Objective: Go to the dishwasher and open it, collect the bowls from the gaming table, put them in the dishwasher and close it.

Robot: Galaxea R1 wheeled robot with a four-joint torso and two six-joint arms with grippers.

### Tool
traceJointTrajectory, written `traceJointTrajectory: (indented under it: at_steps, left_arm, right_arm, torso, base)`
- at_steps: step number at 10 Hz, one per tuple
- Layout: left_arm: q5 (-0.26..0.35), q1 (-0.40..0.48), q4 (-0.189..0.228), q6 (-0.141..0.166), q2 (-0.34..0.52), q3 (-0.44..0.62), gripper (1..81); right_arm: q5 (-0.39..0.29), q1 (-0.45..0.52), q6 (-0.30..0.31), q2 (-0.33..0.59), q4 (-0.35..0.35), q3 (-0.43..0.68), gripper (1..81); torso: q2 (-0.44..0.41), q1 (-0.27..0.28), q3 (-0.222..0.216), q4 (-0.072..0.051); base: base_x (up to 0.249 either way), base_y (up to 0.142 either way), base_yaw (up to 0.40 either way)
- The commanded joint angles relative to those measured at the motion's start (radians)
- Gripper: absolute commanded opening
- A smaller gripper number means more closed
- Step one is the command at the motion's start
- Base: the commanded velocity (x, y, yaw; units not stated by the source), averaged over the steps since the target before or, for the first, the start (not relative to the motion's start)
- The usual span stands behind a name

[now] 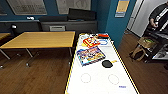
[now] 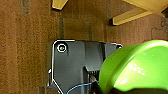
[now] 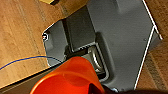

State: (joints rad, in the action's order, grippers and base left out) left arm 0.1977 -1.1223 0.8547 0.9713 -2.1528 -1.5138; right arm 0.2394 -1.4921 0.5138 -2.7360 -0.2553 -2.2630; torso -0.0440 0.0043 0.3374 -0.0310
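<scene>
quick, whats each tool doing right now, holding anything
Left tool: a green bowl sits right at it, apparently held; fingers can't be made out.
Right tool: an orange bowl sits right at it, apparently held; fingers can't be made out.

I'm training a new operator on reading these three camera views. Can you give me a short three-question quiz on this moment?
1. True or false: the black round object lies on the white table in the head view.
2. Which colour is the bowl seen in the left wrist view? A) blue B) green C) white
3. Fill in: the bowl in the right wrist view is ____.

Key: 1 true; 2 B; 3 orange. The wooden table stands beside the white one, apart from it. A colourful box lies on the white table, farther from the robot than the black object.
</scene>
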Motion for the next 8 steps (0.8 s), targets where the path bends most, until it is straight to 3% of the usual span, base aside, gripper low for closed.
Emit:
traceJointTrajectory:
  at_steps: [1, 3, 8]
  left_arm:
    - [-0.104, -0.126, 0.211, -0.003, -0.134, -0.245, 1.0]
    - [-0.149, -0.176, 0.216, -0.008, -0.191, -0.339, 1.0]
    - [-0.179, -0.253, 0.212, -0.008, -0.437, -0.678, 1.0]
  right_arm:
    - [-0.037, 0.011, 0.003, 0.002, -0.009, 0.001, 1.0]
    - [-0.034, 0.008, 0.003, -0.017, -0.015, -0.024, 1.0]
    - [-0.058, 0.006, -0.009, -0.092, -0.022, -0.162, 1.0]
  torso:
    - [0.0, 0.0, -0.033, 0.0]
    - [0.0, 0.0, -0.066, 0.0]
    - [-0.001, -0.003, -0.158, 0.0]
  base:
    - [0.0, 0.0, 0.0]
    - [0.0, 0.0, 0.0]
    - [0.0, 0.0, 0.0]
